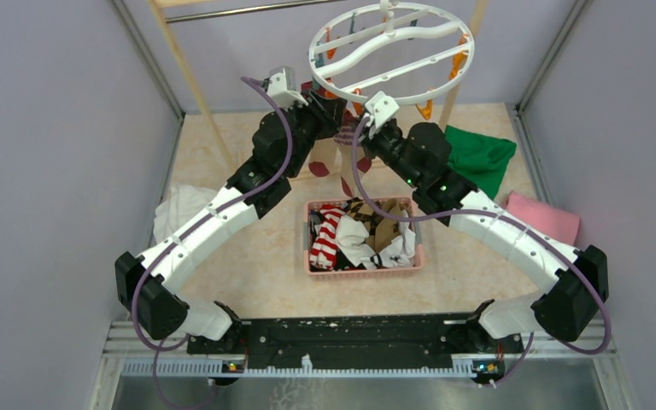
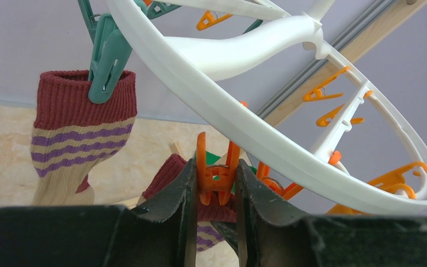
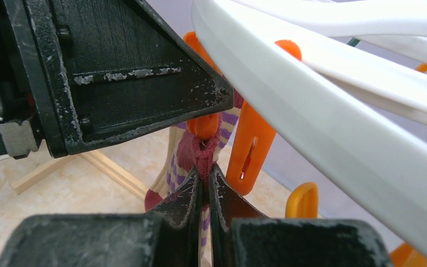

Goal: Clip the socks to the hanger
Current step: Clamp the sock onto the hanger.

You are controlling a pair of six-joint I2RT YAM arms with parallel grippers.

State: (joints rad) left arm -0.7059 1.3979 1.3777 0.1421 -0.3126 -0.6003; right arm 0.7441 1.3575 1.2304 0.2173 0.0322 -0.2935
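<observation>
Left gripper point(image 2: 216, 169) squeezing an orange peg point(image 2: 217, 179) on the hanger point(image 2: 239, 125); right gripper point(image 3: 205, 183) pinching the striped sock point(image 3: 193, 151) by its maroon cuff, just under that peg. Sock looking light, limp, stretchy: ribbed cuff offering the firmest hold

Table point(image 1: 256, 256), top view: basket point(image 1: 367, 272) at centre between both arms, loose socks point(image 1: 354, 232) in it. Hanger point(image 2: 289, 156) hangs at far centre, behind the basket, inside the rack frame point(image 1: 192, 77). Right of the right arm: far cloth point(image 1: 478, 158), near cloth point(image 1: 542, 218) in front of it. Left side: cloth pile point(image 1: 179, 209) under the left arm.

Hanger rim: hung sock point(image 2: 80, 133) on a peg, left of the left gripper point(image 2: 216, 164). Left gripper around the next peg point(image 2: 218, 178); second sock point(image 3: 200, 153) below it, with the right gripper point(image 3: 205, 172) on its top edge
</observation>
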